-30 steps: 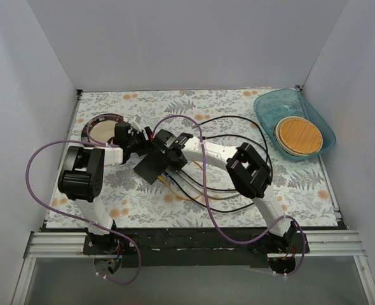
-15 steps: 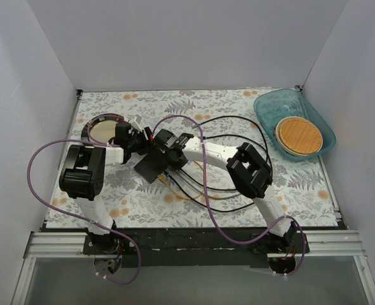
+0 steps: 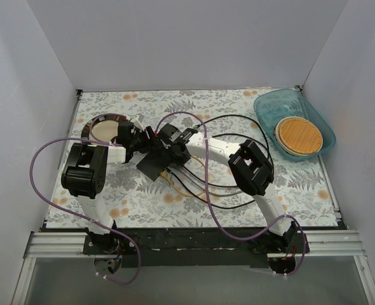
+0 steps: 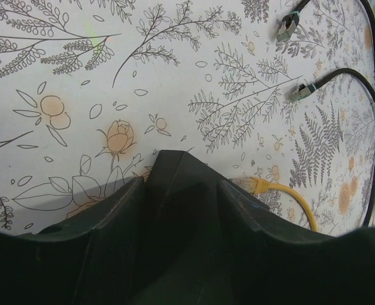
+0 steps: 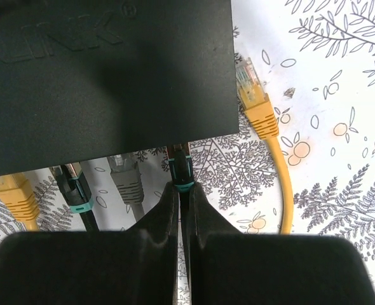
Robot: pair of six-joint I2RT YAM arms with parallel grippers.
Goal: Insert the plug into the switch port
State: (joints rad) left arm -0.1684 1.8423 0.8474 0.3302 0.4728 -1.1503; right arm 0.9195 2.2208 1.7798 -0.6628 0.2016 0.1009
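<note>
The switch [image 5: 105,76] is a flat matte-black box with sockets along its near long edge. It also shows in the top view [image 3: 150,165]. My left gripper [image 3: 136,136] is partly open around its far end, and in the left wrist view the switch [image 4: 175,171] fills the gap between my fingers [image 4: 127,197]. My right gripper [image 5: 183,187] is shut on a black cable just behind its teal-banded plug [image 5: 181,166]. The plug's tip meets the socket edge, and how deep it sits is hidden. A yellow plug [image 5: 13,190], a black one [image 5: 73,184] and a grey one [image 5: 125,178] sit along the same edge.
A loose yellow plug [image 5: 254,95] lies beside the switch's right end. Black and yellow cables [image 3: 238,184] loop across the mat. Two loose black plugs [image 4: 302,92] lie farther out. A round dark-rimmed plate [image 3: 102,127] is at far left. A teal tray [image 3: 264,105] holds an orange disc.
Both grippers and the switch have shifted slightly away from the near edge. The right arm has barely changed its pose.
</note>
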